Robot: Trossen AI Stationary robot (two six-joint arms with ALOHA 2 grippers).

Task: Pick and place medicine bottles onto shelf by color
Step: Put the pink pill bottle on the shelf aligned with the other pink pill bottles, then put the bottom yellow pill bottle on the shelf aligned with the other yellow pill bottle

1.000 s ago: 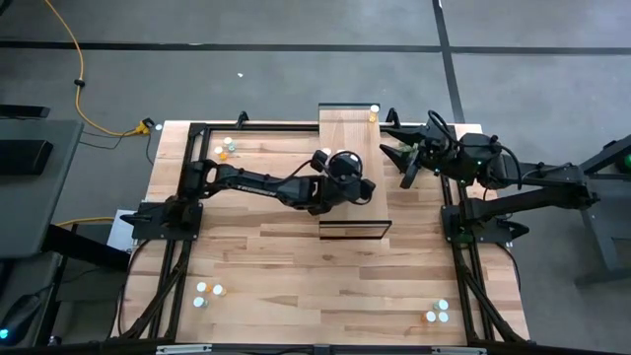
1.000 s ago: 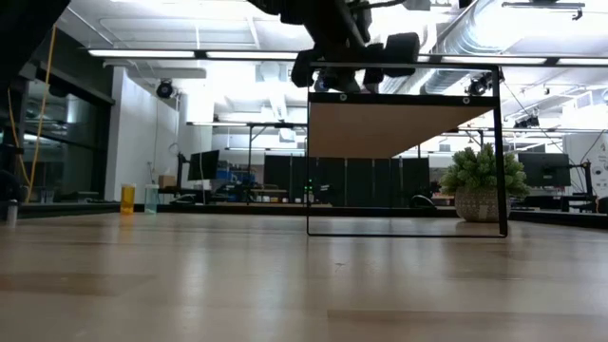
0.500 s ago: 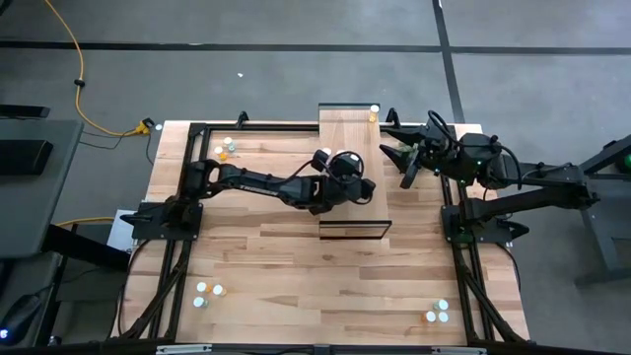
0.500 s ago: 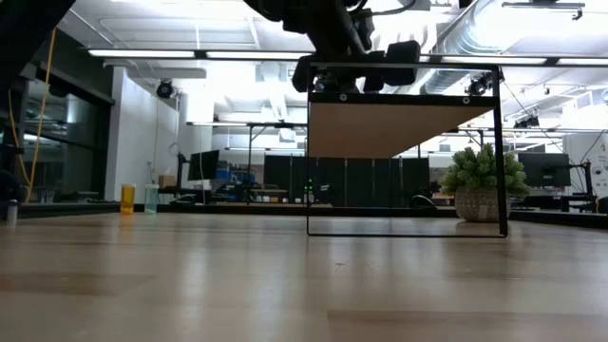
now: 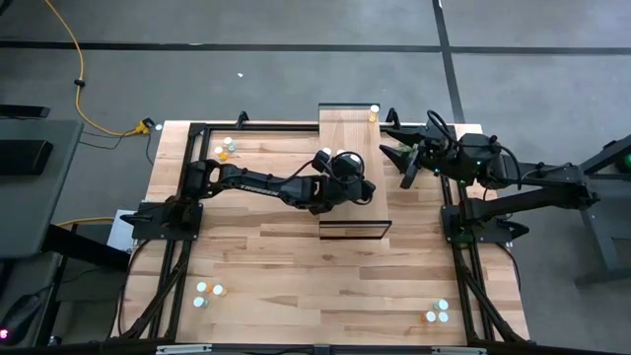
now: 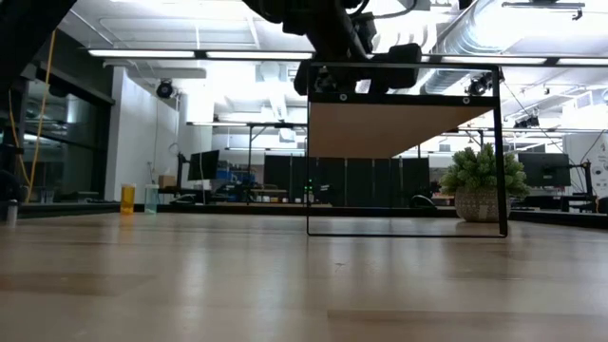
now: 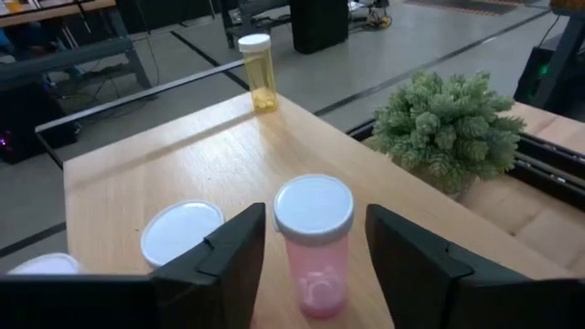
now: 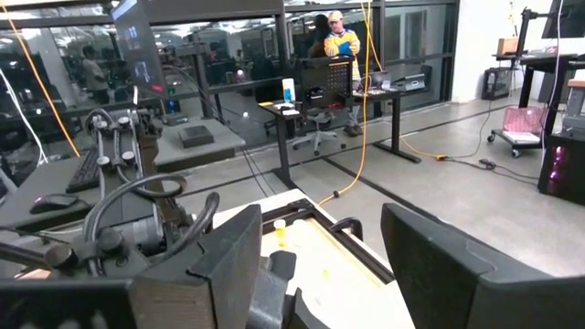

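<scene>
Pink bottle [image 7: 313, 245] between left claw [image 7: 315, 265] fingers

From above, the dark left arm [image 5: 296, 185] covers part of the long pale-wood shelf [image 5: 350, 123] top; the bottles beneath its wrist are hidden there. The small white-capped bottles at the table's near corners [image 5: 207, 293] are too small to tell body colour. In the left wrist view, a white cap [image 7: 46, 265] is cut off by the frame edge, its body unseen, and a second white cap [image 7: 181, 230] is partly hidden behind a dark finger [image 7: 228, 265]. In the low view, the shelf's top surface cannot be seen.
</scene>
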